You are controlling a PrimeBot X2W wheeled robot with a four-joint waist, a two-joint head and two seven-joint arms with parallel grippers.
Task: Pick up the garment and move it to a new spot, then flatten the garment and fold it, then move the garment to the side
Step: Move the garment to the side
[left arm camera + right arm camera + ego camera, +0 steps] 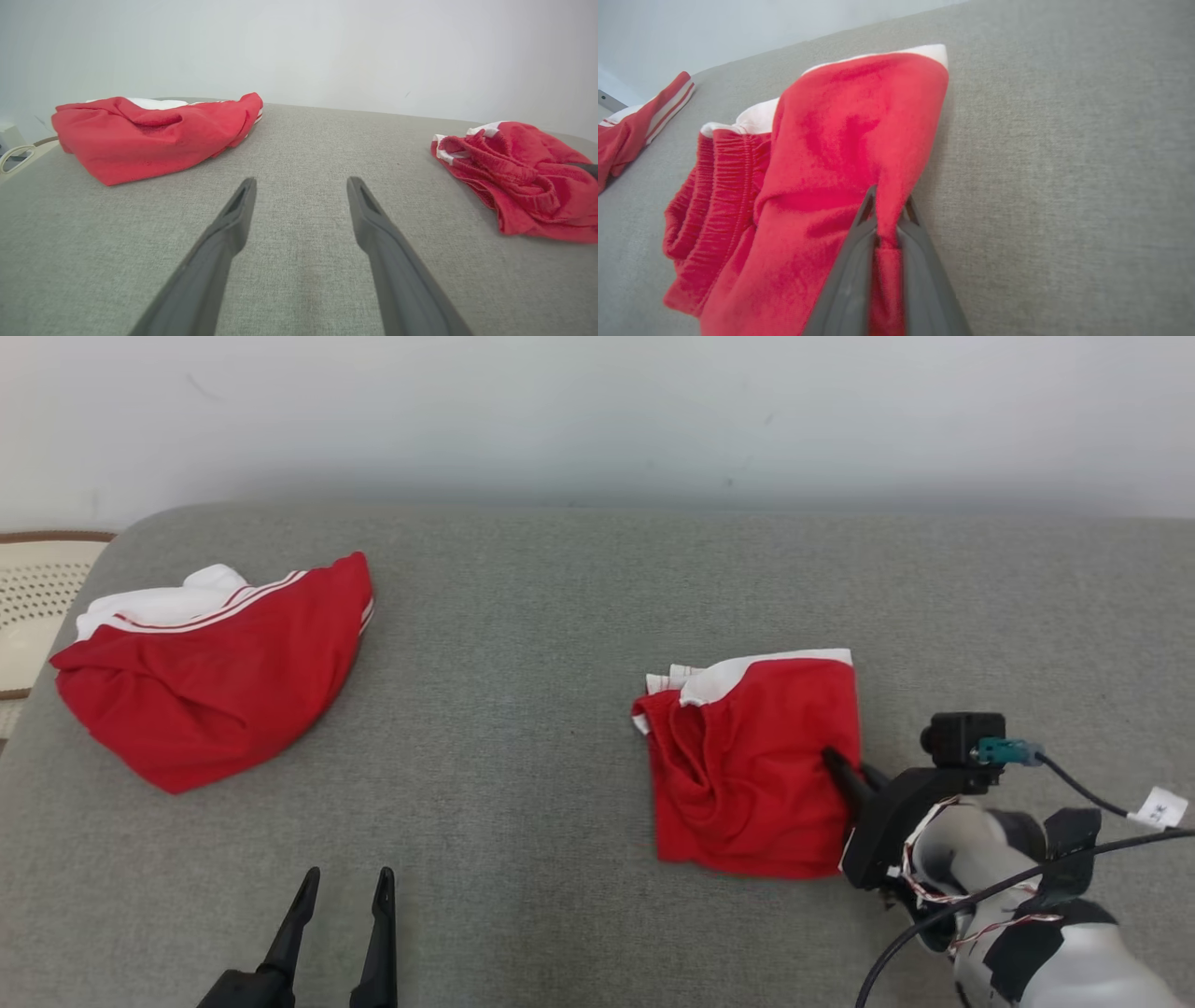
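At upper left a crumpled red garment [210,672] lies on the grey upholstered surface [523,635]. At lower left, the left gripper [345,877] hovers, jaws open and empty. Right of centre sits the folded red garment [747,775] – the right gripper [845,767] has its jaws pinched on its right edge.

In the right wrist view, folded garment [840,154] cropped at bottom, other garment [626,133] at left

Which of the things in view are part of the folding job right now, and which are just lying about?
In the job: red shorts, on the grey cushion; right gripper, shut on their edge.
Lying about: second red garment, far left; cream mat beyond the cushion's left edge; left gripper, open, touching nothing.
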